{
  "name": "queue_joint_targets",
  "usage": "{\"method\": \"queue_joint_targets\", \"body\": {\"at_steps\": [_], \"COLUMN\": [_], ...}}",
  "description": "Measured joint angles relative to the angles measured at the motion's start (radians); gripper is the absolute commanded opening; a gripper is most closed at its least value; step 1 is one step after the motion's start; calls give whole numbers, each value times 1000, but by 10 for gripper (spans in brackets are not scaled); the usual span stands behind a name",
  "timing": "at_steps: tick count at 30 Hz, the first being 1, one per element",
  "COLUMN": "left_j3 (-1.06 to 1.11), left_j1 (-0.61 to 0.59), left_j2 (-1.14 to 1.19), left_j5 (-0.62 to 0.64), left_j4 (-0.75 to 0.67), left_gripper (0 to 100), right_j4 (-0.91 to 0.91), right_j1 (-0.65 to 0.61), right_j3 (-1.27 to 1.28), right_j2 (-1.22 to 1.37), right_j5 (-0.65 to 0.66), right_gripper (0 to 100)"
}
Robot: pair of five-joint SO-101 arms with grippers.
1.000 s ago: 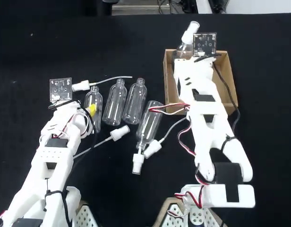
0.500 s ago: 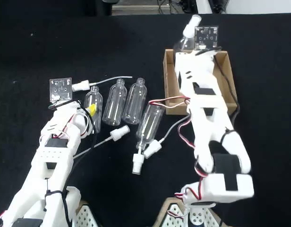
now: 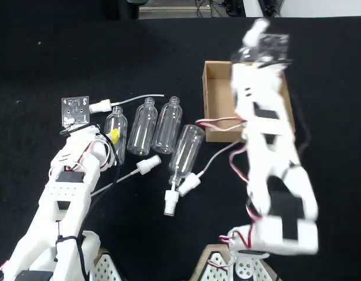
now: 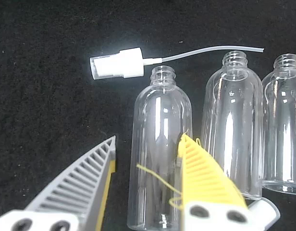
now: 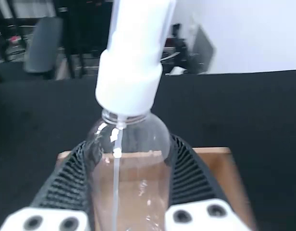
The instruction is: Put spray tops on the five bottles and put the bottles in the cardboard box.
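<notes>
Nearest, we see the left end effector (image 4: 148, 142) with its fingers apart over an uncapped bottle (image 4: 160, 106) that lies on the worktop (image 4: 42, 96). Farther, the right end effector (image 5: 129, 159) is clamped on a capped bottle (image 5: 131, 139) above the cardboard box (image 3: 214, 99).

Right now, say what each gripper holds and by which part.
Right gripper: clear plastic bottle with white spray top, gripped around its body. Left gripper: open, holding nothing.

The right hand (image 5: 128, 166), gripping the capped bottle (image 5: 133, 139), has swung rightward across the cardboard box's (image 3: 206, 99) far end.
</notes>
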Motion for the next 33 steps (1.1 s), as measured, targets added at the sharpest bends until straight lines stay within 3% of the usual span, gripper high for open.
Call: {"method": "queue_joint_targets", "body": {"at_steps": [3,9,19,27,33], "left_j3": [0,0,0,0,0], "left_j1": [0,0,0,0,0], "left_j2": [0,0,0,0,0], "left_j5": [0,0,0,0,0], "left_j4": [0,0,0,0,0], "left_gripper": [202,202,202,202,202], "right_j4": [147,127,-285,-661,-764], "right_j1": [107,321,577,664,684], "right_j3": [0,5,183,333,348], "right_j2": [-124,-166,-26,75,141], "right_j5": [0,0,-2,-2,-2], "right_gripper": [11,11,11,11,11]}}
